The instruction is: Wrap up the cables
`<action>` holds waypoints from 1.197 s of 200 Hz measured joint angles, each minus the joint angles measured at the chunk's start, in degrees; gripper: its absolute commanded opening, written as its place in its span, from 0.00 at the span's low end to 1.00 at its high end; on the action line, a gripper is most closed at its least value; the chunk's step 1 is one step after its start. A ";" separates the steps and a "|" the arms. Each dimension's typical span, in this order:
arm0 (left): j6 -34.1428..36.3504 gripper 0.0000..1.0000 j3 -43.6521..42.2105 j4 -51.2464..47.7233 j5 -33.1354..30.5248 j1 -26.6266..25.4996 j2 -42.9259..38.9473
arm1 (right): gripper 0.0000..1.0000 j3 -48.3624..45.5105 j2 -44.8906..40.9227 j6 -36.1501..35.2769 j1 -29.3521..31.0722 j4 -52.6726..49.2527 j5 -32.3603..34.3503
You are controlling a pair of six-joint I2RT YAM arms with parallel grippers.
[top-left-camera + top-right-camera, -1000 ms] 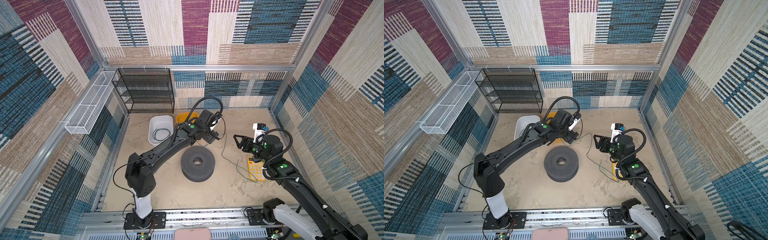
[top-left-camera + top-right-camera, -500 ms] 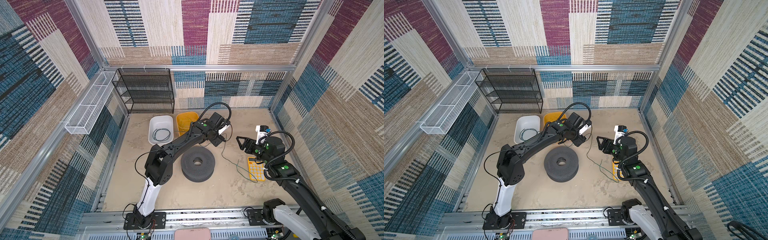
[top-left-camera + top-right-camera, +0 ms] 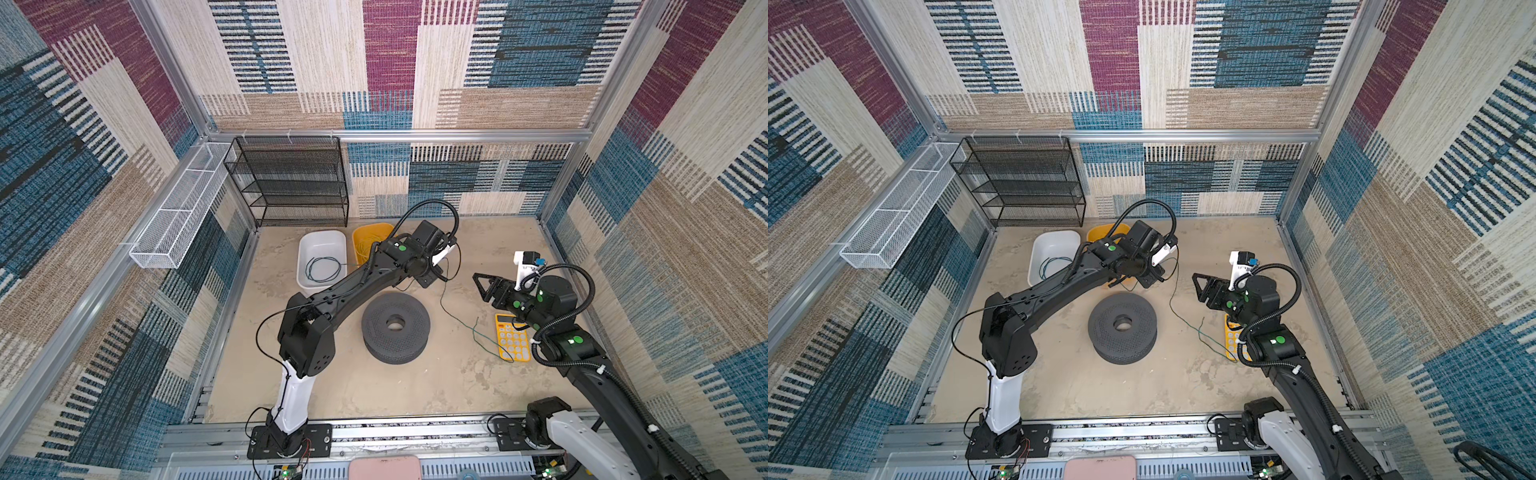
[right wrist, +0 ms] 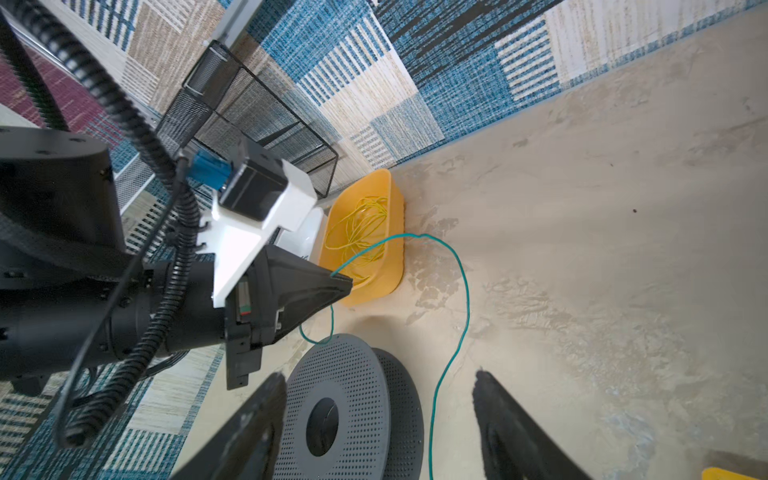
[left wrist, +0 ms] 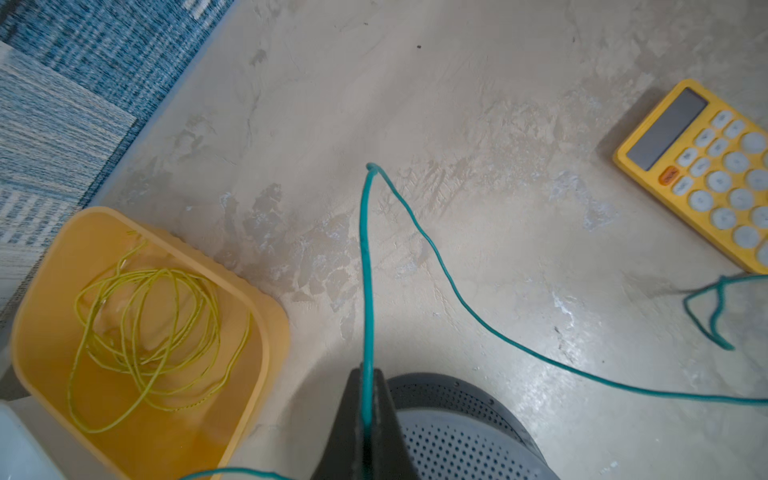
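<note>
- The teal cable (image 5: 365,270) is pinched partway along and lifted just behind the spool (image 3: 374,328). From there it drops to the table right of the spool and trails to the calculator (image 3: 513,340).
- The left gripper (image 5: 368,376) has its jaws closed tight on that cable, and a short loop hangs below it near the spool's far edge.
- The yellow cable (image 5: 149,328) lies coiled in the yellow bin (image 5: 166,436), behind the spool.
- Part of the teal cable (image 3: 326,259) lies coiled in the white bin (image 3: 320,243), behind and left of the spool.
- The right gripper (image 4: 379,374) hangs right of the spool with its jaws wide apart and holds nothing. The teal cable lies on the table beneath it.
</note>
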 measured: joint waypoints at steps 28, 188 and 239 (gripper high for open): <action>-1.01 0.00 -0.44 0.00 -1.79 -0.33 -5.51 | 0.77 1.22 -2.80 2.23 0.00 -0.46 -2.69; -2.75 0.00 -24.11 33.20 -30.58 -0.15 -25.81 | 0.83 6.91 -1.73 20.31 2.80 16.17 -9.31; -3.56 0.00 -25.53 36.63 -34.80 -0.04 -24.98 | 0.85 0.22 4.94 27.63 13.05 25.64 -6.88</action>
